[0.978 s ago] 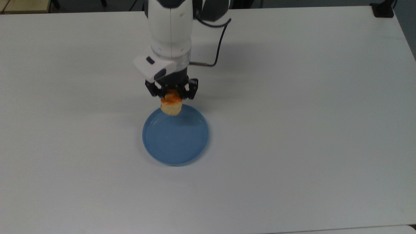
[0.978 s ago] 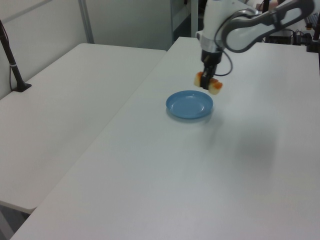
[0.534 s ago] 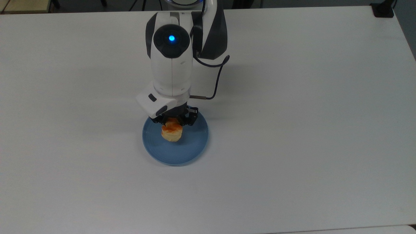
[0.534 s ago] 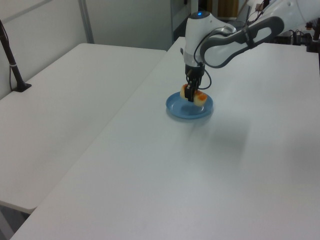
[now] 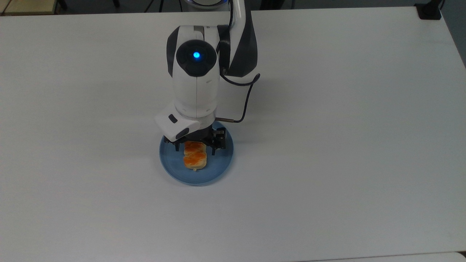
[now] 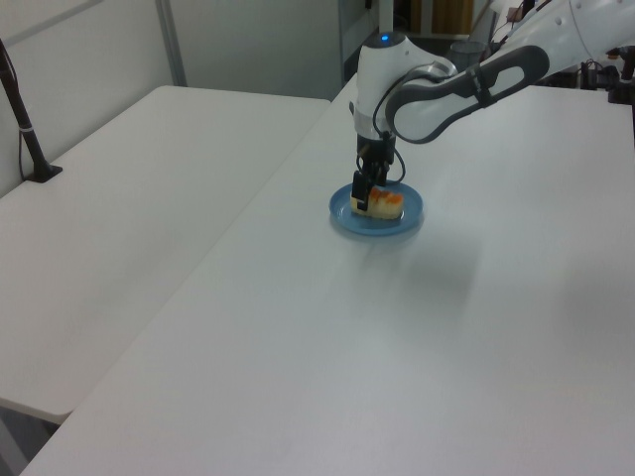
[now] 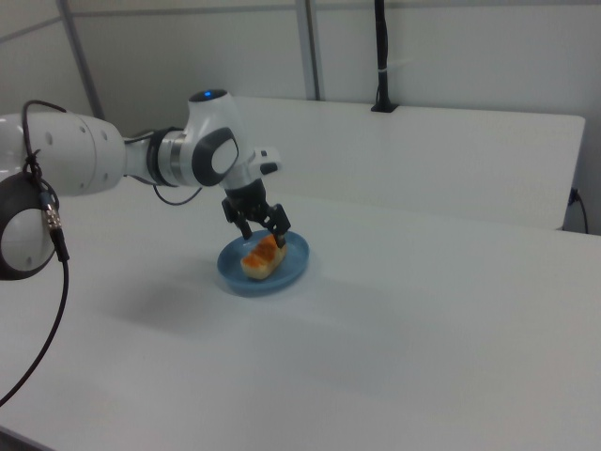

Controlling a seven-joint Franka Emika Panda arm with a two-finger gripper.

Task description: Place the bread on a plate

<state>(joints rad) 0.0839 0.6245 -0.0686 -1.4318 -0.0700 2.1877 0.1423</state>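
Note:
The bread [image 5: 195, 157] lies flat on the light-blue plate [image 5: 171, 164], a pale-yellow loaf with orange-brown glazed bumps facing up. My gripper [image 5: 195, 147] hangs just above the loaf's far end, open, with one finger on each side of it and a gap to each. In the left view the bread [image 6: 382, 205] rests in the plate [image 6: 399, 226] under the gripper [image 6: 369, 186]. The right view shows the spread fingers of the gripper [image 7: 265, 225] over the bread [image 7: 261, 260] on the plate [image 7: 296, 258].
The plate sits mid-table on a wide white table [image 5: 327, 145]. A black cable [image 5: 244, 105] loops from the wrist. A black clamp [image 5: 429, 11] sits at the top view's far right corner. A second white table [image 6: 119, 198] adjoins in the left view.
The arm carried the bread from the plate's far rim to over its middle and lowered it. The fingers have opened and the bread now lies flat on the plate.

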